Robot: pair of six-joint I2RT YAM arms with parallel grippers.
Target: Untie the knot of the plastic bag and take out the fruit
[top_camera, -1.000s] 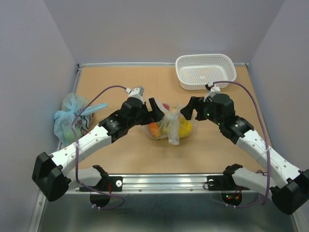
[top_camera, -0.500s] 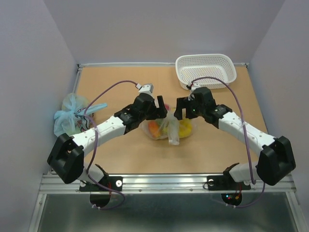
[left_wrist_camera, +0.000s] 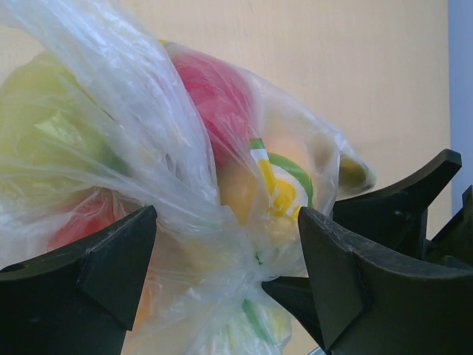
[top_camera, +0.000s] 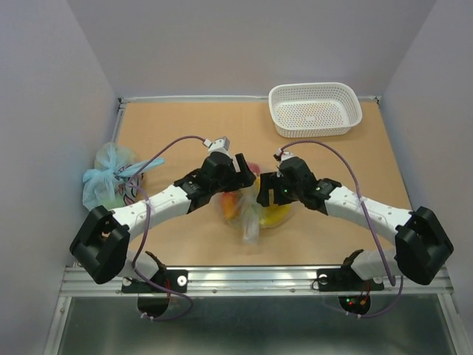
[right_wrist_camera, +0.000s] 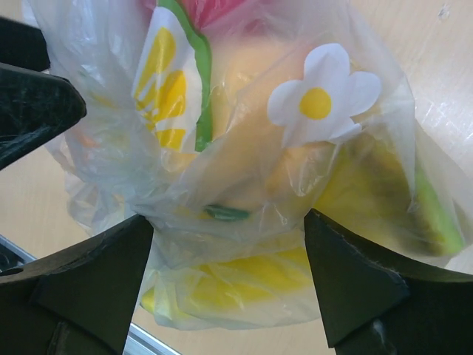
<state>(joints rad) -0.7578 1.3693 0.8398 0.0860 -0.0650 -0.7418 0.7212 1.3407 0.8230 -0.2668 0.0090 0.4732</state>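
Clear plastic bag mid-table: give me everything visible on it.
The plastic bag is thin, clear, crinkly film with printed green-yellow marks and a white daisy. Gathered into a twisted neck, it lies on the table, bulging with fruit: red, orange and yellow shapes. The open left gripper and right gripper each straddle it.

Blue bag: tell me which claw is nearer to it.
Left. The left claw sits at the clear bag's side facing the blue bag; the right claw sits on the clear bag's far side, farther away.
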